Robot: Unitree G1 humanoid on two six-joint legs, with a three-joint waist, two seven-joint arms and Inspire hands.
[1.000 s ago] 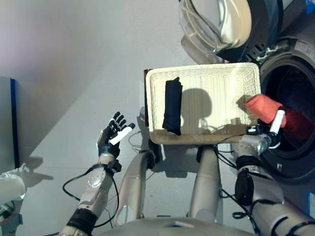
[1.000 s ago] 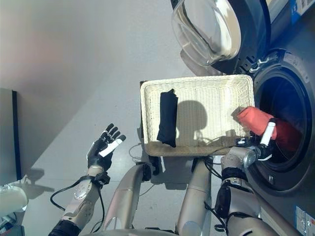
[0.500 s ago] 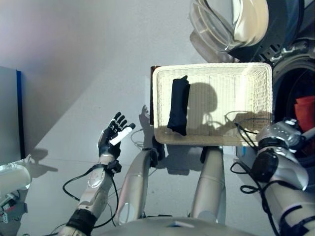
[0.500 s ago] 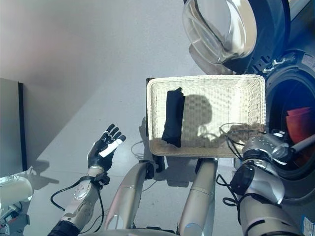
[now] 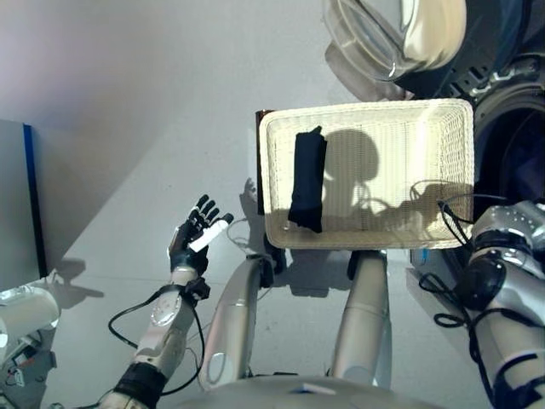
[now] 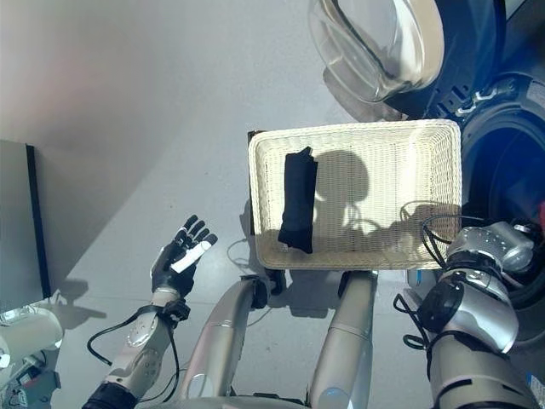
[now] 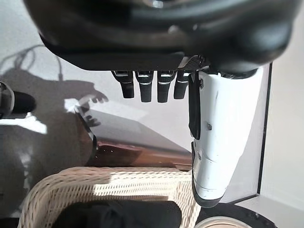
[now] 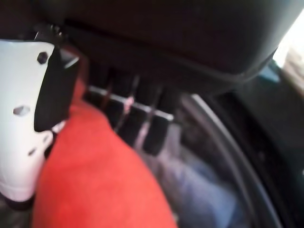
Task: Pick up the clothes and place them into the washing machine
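A white wicker basket sits in front of me with a folded black garment lying at its left end. To its right is the washing machine's dark drum opening. My right arm reaches into that opening, and the eye views do not show its hand. In the right wrist view my right hand is shut on a red cloth, thumb and fingers against it, inside the drum. My left hand hangs open over the floor to the left of the basket, holding nothing.
The washer's round glass door stands swung open above the basket's far right corner. A grey cabinet with a blue edge is at the far left, and a white object lies below it. Something grey-blue lies in the drum.
My right hand has carried the red cloth from the basket's right edge rightwards into the drum, out of the eye views. The camera has shifted. The left hand is unmoved.
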